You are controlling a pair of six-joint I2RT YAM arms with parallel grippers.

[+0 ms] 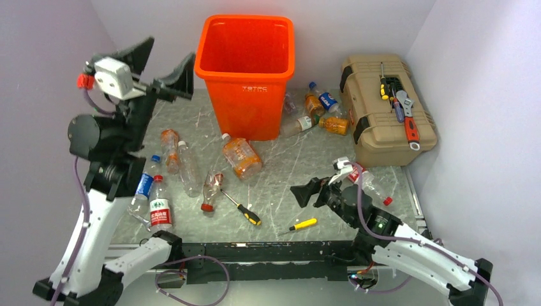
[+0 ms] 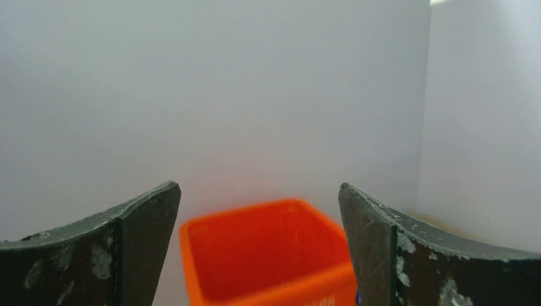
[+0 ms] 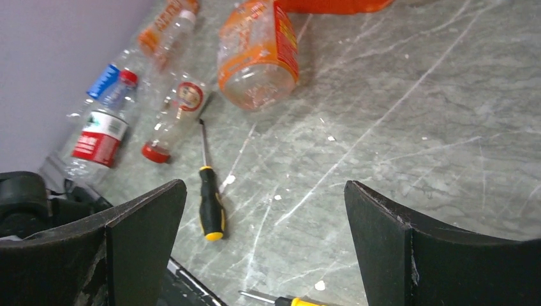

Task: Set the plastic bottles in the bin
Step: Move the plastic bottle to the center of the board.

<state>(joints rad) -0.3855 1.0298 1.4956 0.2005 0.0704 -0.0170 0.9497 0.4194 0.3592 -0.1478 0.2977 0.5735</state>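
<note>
The orange bin [image 1: 247,70] stands at the back middle of the table. My left gripper [image 1: 167,64] is raised high to the left of the bin, open and empty; its wrist view [image 2: 258,186] shows the bin [image 2: 268,255] below between the fingers. My right gripper [image 1: 314,190] is low over the front right of the table, open and empty [image 3: 265,185]. A crushed orange bottle [image 1: 241,156] [image 3: 258,54] lies in front of the bin. Several clear bottles [image 1: 159,210] [image 3: 99,134] lie at the left. More bottles [image 1: 328,101] lie between bin and toolbox. One bottle [image 1: 370,185] lies beside my right arm.
A tan toolbox [image 1: 386,108] with a wrench and tools on its lid stands at the back right. Two yellow-handled screwdrivers lie near the front: one [image 1: 241,207] [image 3: 210,204] and another [image 1: 303,224]. Walls close in at left, back and right.
</note>
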